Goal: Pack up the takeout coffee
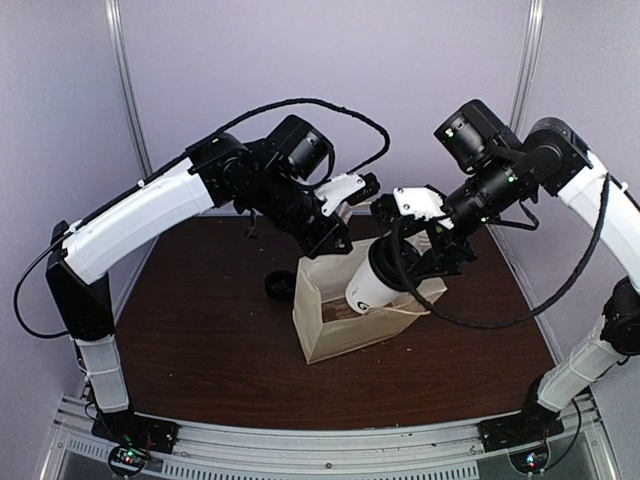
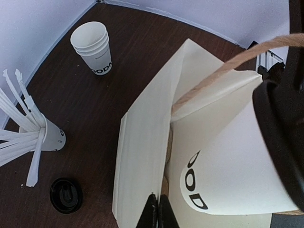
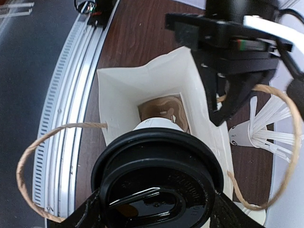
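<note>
The right hand (image 3: 159, 214) has the takeout coffee (image 1: 378, 278) clamped between its two fingers, gripping just under the black lid (image 3: 157, 183), which fills the right wrist view. The cup hangs tilted, lid up toward the right arm and base angled down at the open mouth of the paper bag (image 1: 335, 330). Its dark lettering (image 2: 195, 186) shows near the base in the left wrist view, right beside the bag's wall. Whether the base is past the rim is hard to call from these angles. Over on the other side, the left hand (image 2: 157, 212) has its fingers pressed together, and they look to be pinching the top edge of the bag's far wall, at the side away from the arm bases. The bag stands upright on the dark brown worktop (image 1: 200, 330), mouth open, and a brown cardboard piece (image 3: 164, 108) lies at its bottom. One rope handle (image 2: 223, 71) arches up by the cup, and another (image 3: 33, 156) loops out on the opposite side. Behind the bag there is a stack of lidless white cups (image 2: 92, 45) and a white cup full of white straws (image 2: 45, 135), both well apart from the bag. A loose black lid (image 2: 66, 194) lies flat on the wood near the straw cup.
</note>
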